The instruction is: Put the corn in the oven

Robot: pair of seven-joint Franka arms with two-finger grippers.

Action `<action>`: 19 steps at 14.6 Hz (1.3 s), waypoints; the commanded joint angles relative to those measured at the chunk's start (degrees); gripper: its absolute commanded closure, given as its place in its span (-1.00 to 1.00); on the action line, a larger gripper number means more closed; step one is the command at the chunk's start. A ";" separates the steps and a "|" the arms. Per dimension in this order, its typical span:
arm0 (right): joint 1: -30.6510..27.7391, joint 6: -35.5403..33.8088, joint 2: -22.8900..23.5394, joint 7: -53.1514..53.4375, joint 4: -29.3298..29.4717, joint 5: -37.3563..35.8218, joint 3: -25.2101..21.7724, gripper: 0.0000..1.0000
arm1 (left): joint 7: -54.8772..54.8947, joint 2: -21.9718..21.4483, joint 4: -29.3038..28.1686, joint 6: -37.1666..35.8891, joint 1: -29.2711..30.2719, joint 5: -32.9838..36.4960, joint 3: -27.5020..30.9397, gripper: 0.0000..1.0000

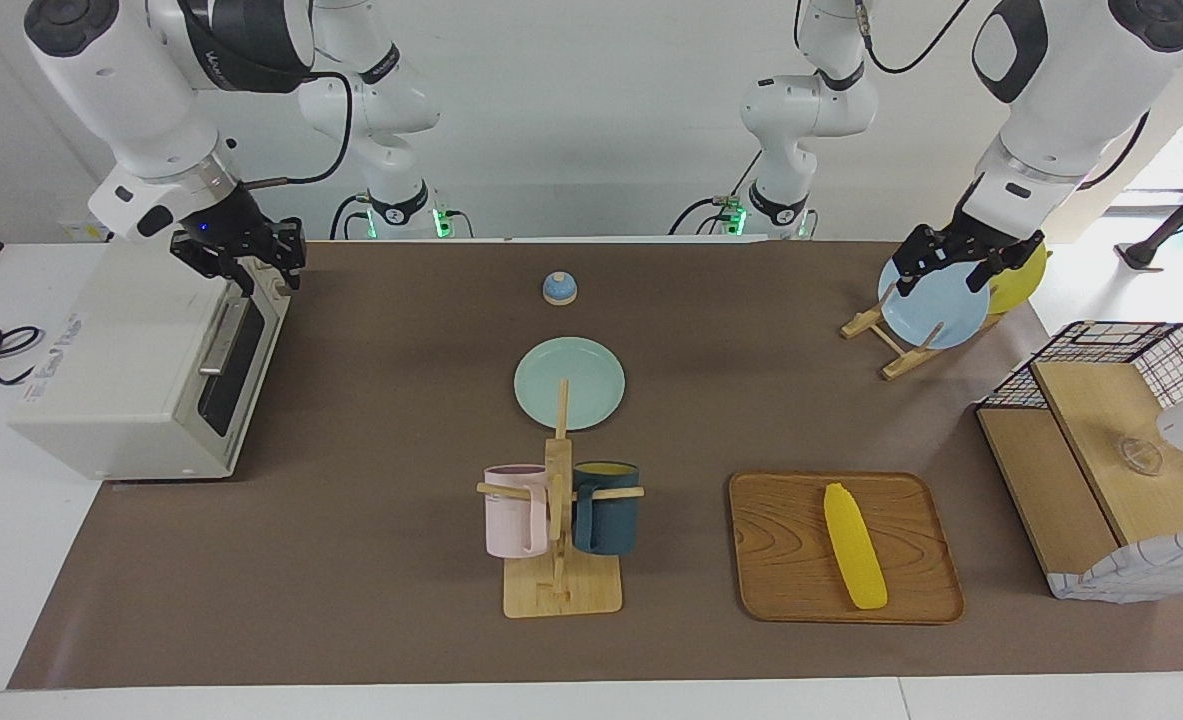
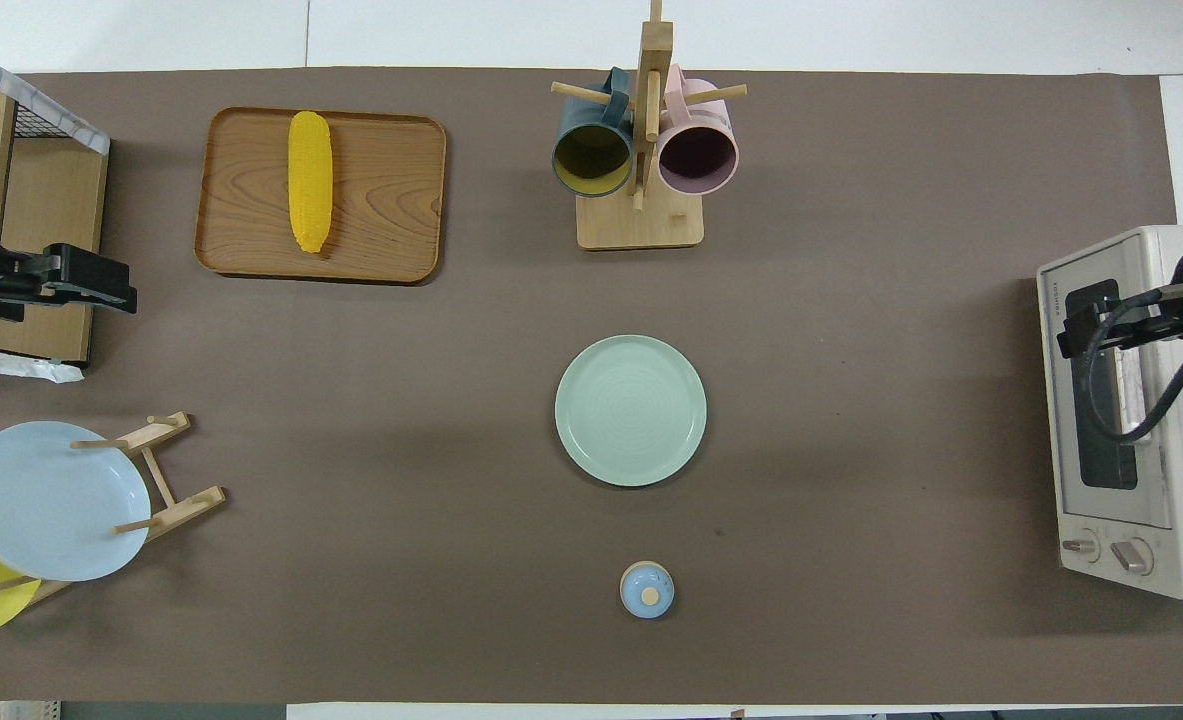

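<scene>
The yellow corn (image 1: pixel 854 546) (image 2: pixel 310 180) lies on a wooden tray (image 1: pixel 781 560) (image 2: pixel 391 200) toward the left arm's end of the table, with no gripper near it. The cream oven (image 1: pixel 121 370) (image 2: pixel 1131 420) stands at the right arm's end, its dark glass door (image 1: pixel 236 355) closed. My right gripper (image 1: pixel 243 272) (image 2: pixel 1086 325) hangs just over the oven's top front edge, above the silver handle (image 1: pixel 219 335). My left gripper (image 1: pixel 963 270) (image 2: pixel 101 285) is open and empty, raised in the air over the plate rack's end of the table.
A green plate (image 1: pixel 569 383) lies mid-table, with a mug tree (image 1: pixel 559 520) holding a pink and a dark blue mug farther from the robots. A small blue knobbed lid (image 1: pixel 559 288) sits nearer them. A rack (image 1: pixel 891 345) holds blue and yellow plates beside a wire-sided wooden shelf (image 1: pixel 1111 440).
</scene>
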 commanded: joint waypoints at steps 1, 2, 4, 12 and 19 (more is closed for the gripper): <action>-0.59 5.29 -3.10 -1.38 -6.12 -0.54 -0.15 1.00 | -0.09 1.03 -1.11 4.27 -0.53 0.48 0.13 -1.00; -1.73 7.40 -3.98 -1.38 -8.49 -0.80 -0.15 1.00 | 0.00 2.95 -0.85 5.41 -0.53 0.39 -0.04 -1.00; -2.79 11.88 -6.00 -1.29 -13.67 -1.68 -0.24 1.00 | -0.18 6.38 0.03 7.70 -0.53 -1.36 -0.04 -1.00; -9.38 16.38 -4.86 -1.55 -17.65 -2.48 -0.15 1.00 | -0.26 31.67 21.35 10.35 -2.73 -3.74 -0.13 -1.00; -12.81 19.63 -3.28 -1.29 -19.93 -1.60 -0.15 1.00 | 0.09 44.01 28.51 22.19 -2.47 -3.74 -0.39 -1.00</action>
